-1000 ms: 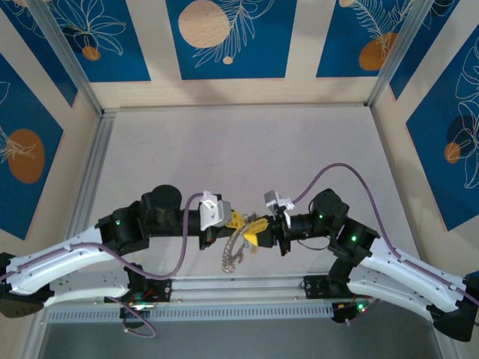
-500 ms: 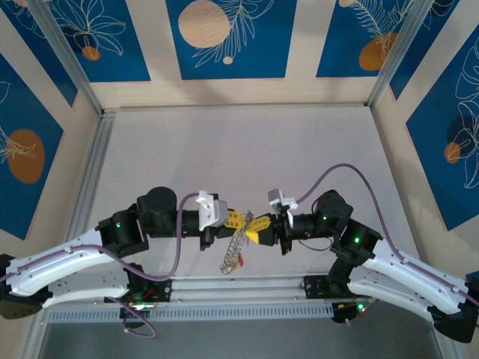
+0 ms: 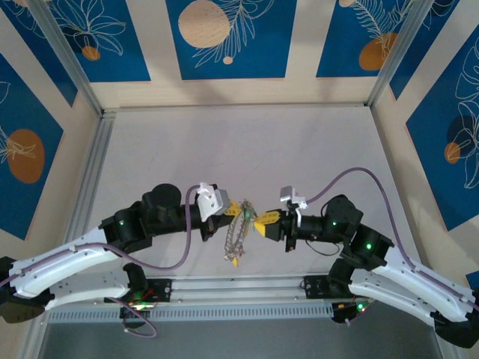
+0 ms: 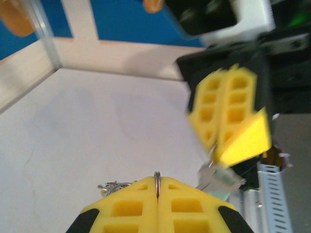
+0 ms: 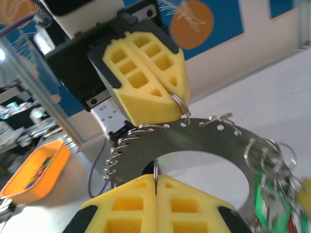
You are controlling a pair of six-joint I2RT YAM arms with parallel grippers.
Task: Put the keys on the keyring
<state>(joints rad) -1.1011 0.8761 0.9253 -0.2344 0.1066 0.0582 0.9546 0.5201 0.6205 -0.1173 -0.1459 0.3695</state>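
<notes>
1. Right wrist: left tool (image 5: pixel 175 101) clenched on a small loop of the keyring (image 5: pixel 204 141), held above the bench (image 5: pixel 272 87).
2. Right tool (image 5: pixel 155 179) clenched, apparently on a small metal loop.
3. Keys hang clustered at the keyring's rim.

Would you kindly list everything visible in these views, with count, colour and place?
keyring: one, grey metal, held between both pincers above the table.
keys: several, silver, one head green, hanging from the keyring; one at the right pincer's tip.
tray: one, orange, lower left in the right wrist view.
table: one, pale grey, beneath the pincers.
wall panels: several, blue with orange discs, around the table.
left pincer: one, yellow pads, shut on the keyring's small ring.
right pincer: one, yellow pads, shut on a small metal loop.
</notes>
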